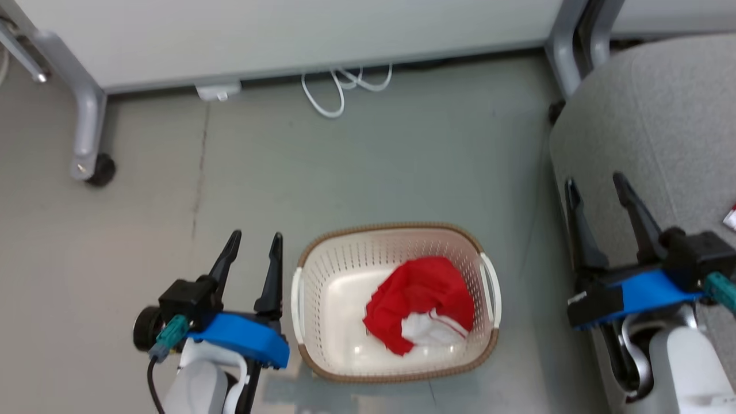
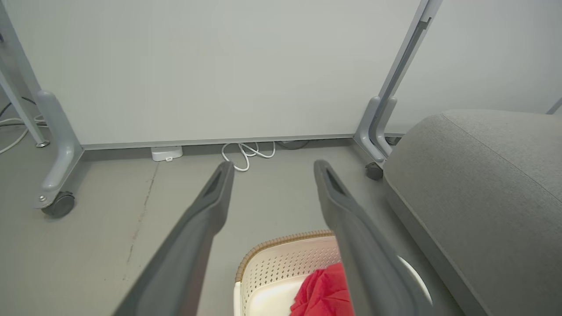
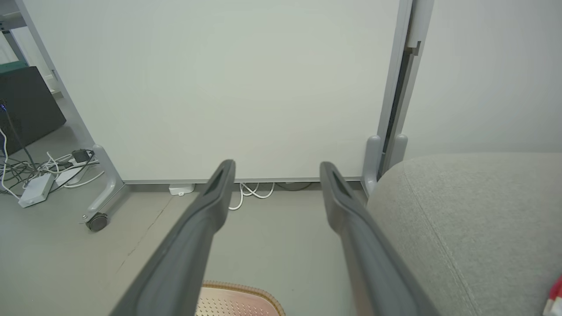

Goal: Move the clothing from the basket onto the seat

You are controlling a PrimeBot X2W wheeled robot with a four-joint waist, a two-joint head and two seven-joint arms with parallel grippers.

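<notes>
On the grey floor (image 1: 374, 161) before the robot, one basket (image 1: 345, 259) is sitting upright, its two white handles (image 1: 296, 299) facing left and right. Inside it, one bundle of red clothing (image 1: 420, 293) is lying crumpled toward the right half of the bottom, with a white panel and thin striped trim showing at its lower edge. Whether the bundle is one garment or more, I cannot tell. One grey seat (image 1: 650, 126) is taking up the right side, standing apart from the basket. At the seat's far right edge one small red-and-white scrap (image 1: 731, 217) is peeking in, too little of it to say what it is.

Two grippers are hovering, each with two dark fingers (image 1: 271, 276). The left gripper (image 1: 256, 238) is hanging just left of the basket, its jaws spread apart and holding nothing. The right gripper (image 1: 594, 181) is showing against the seat's left edge, its jaws likewise spread wide and empty. Beyond, one white cable (image 1: 339, 86) is lying looped at the foot of a pale panel (image 1: 287, 34), and one black caster (image 1: 102, 169) is resting at the left.
</notes>
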